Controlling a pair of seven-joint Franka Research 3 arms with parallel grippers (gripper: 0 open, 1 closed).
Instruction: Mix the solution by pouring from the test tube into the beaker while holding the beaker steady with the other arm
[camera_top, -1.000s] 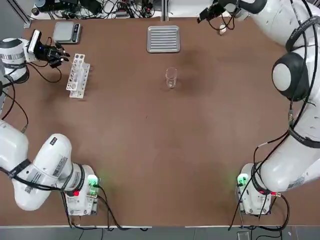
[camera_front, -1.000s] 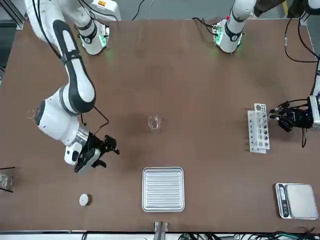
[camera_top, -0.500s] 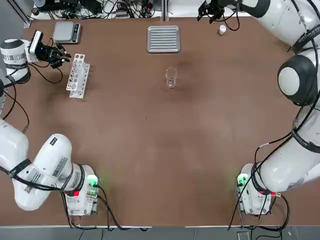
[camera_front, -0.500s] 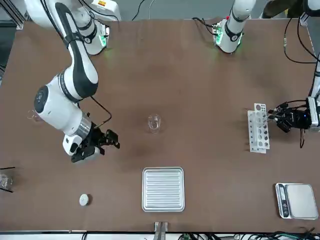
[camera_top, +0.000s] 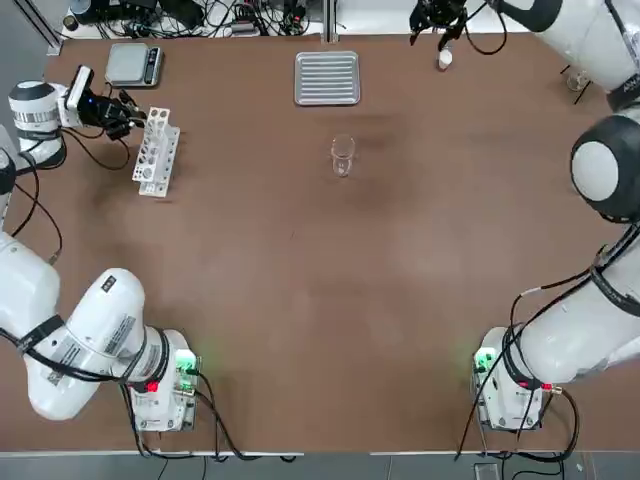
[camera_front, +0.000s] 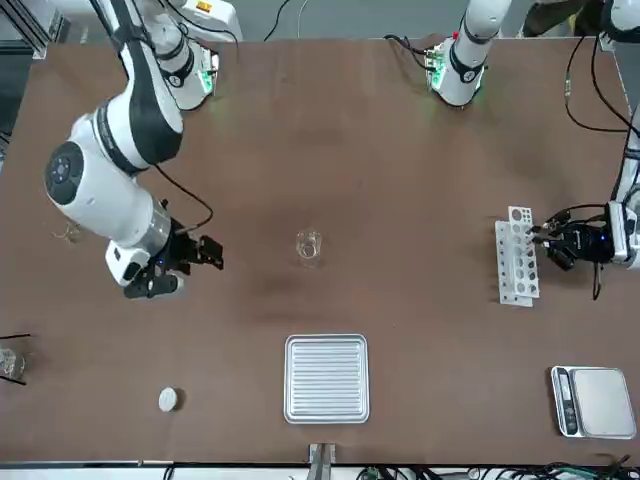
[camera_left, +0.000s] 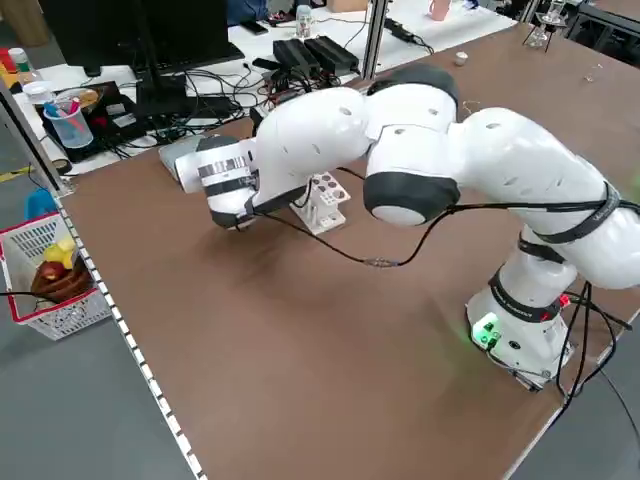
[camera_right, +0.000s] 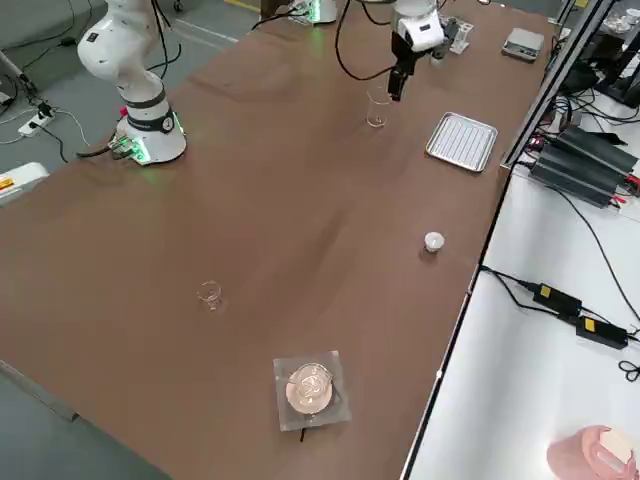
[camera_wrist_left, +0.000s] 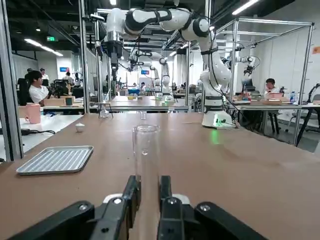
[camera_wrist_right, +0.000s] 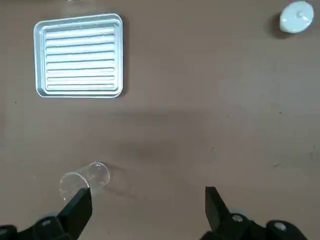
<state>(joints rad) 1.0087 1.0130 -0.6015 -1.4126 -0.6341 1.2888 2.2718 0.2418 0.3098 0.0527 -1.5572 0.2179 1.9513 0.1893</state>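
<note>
The beaker (camera_top: 342, 156) (camera_front: 308, 246) stands alone near the middle of the table, and it also shows in the right wrist view as the beaker (camera_wrist_right: 85, 180). At the table's left side stands a white rack (camera_top: 155, 150) (camera_front: 517, 268). My left gripper (camera_top: 125, 108) (camera_front: 545, 238) reaches level into the rack's far end. In the left wrist view the left gripper (camera_wrist_left: 148, 192) is shut on the upright test tube (camera_wrist_left: 145, 150). My right gripper (camera_front: 195, 255) (camera_wrist_right: 146, 197) hangs open well above the table, right of the beaker, holding nothing.
A ribbed metal tray (camera_top: 327, 77) lies beyond the beaker, a scale (camera_top: 135, 62) sits at the far left corner, and a white cap (camera_top: 445, 59) lies at the far right. A tiny glass vessel (camera_right: 209, 294) and a flask in a stand (camera_right: 308, 388) sit by the right edge.
The right arm has swung, and its open gripper has shifted back toward the robot's side. The left gripper has edged closer to the rack. The beaker has not moved.
</note>
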